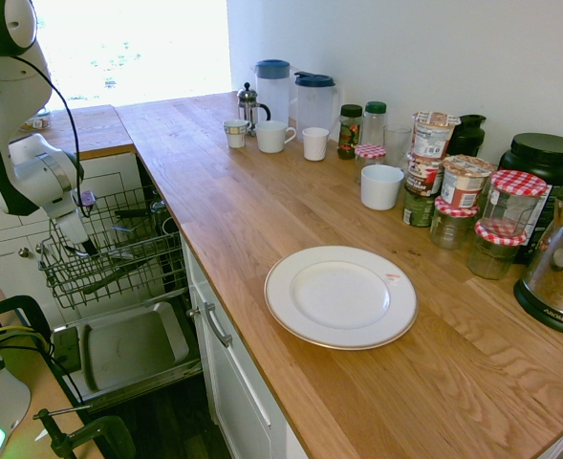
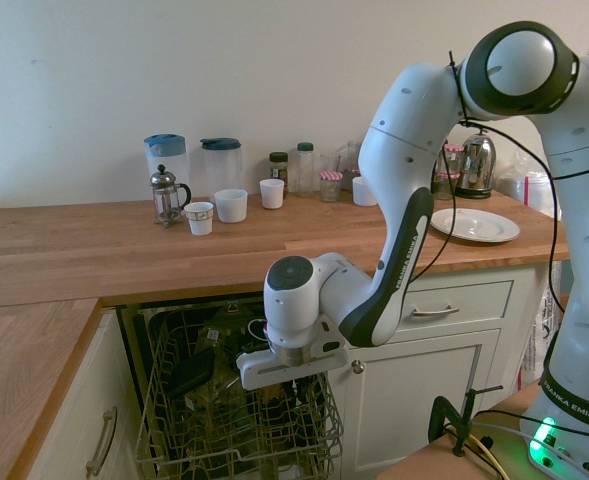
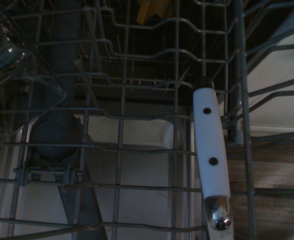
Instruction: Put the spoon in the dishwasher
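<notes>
The dishwasher (image 1: 128, 349) stands open under the counter, its grey door panel folded down and its wire rack (image 1: 119, 258) pulled out. My gripper (image 1: 89, 246) reaches down into the rack (image 2: 234, 420) among the prongs, fingers shut. In the wrist view a piece of cutlery (image 3: 210, 145) rises from the bottom edge over the rack wires, with a white handle, two dark rivets and a shiny metal end. It may be the spoon. Neither exterior view shows whether I hold it.
An empty white plate (image 1: 340, 296) lies on the wooden counter (image 1: 252, 206). Jugs, cups, jars and a kettle (image 1: 560, 273) line the wall. Dark dishes sit in the rack (image 2: 199, 375). White cabinet drawers (image 2: 444, 310) flank the dishwasher.
</notes>
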Controlling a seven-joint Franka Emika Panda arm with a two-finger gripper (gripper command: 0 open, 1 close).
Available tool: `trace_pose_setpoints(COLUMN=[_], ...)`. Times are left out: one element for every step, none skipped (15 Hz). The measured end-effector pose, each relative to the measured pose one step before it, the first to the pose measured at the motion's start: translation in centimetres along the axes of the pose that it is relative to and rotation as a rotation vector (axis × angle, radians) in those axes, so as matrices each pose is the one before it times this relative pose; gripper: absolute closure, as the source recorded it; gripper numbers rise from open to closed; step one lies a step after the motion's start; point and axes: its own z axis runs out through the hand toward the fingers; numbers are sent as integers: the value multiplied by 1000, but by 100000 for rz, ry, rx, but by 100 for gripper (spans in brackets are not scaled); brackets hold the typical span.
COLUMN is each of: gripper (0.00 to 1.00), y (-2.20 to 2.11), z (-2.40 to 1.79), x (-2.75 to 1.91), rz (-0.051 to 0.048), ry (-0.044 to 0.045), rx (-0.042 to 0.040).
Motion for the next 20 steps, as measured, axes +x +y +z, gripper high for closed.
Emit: trace_pose_setpoints(gripper=[100, 100, 100, 100, 100, 100, 100, 100, 0, 0, 0, 0, 0, 0, 0, 0, 0, 0, 0, 0], y=[-149, -119, -77, -154, -140, -124, -224, -81, -34, 58, 149, 92, -24, -10, -7, 1, 0, -23, -32, -38], z=[651, 622, 525, 443, 383, 291, 351, 367, 395, 397, 302, 123, -21, 5, 1, -15, -14, -25, -59, -124], x=[-77, -170, -220, -139, -57, 38, 200, 175, 14, -12, -107, -173, -79, -27, -34, -63, -47, -31, -37, -80], rz=[-17, -397, -396, -265, -241, 39, 163, 229, -70, -315, -331, -315, -207, -67, 4, 1, 154, 242, 186, 59], ry=[-439, -279, 234, 516, 644, 761, 783, 576, 503, 349, 370, 39, 140, 126, 104, 44, -22, 31, 27, -58], rx=[-319, -188, -308, -68, 96, 168, 474, 160, 30, -25, -247, -81, 218, 149, 98, 51, -34, 14, 106, 216])
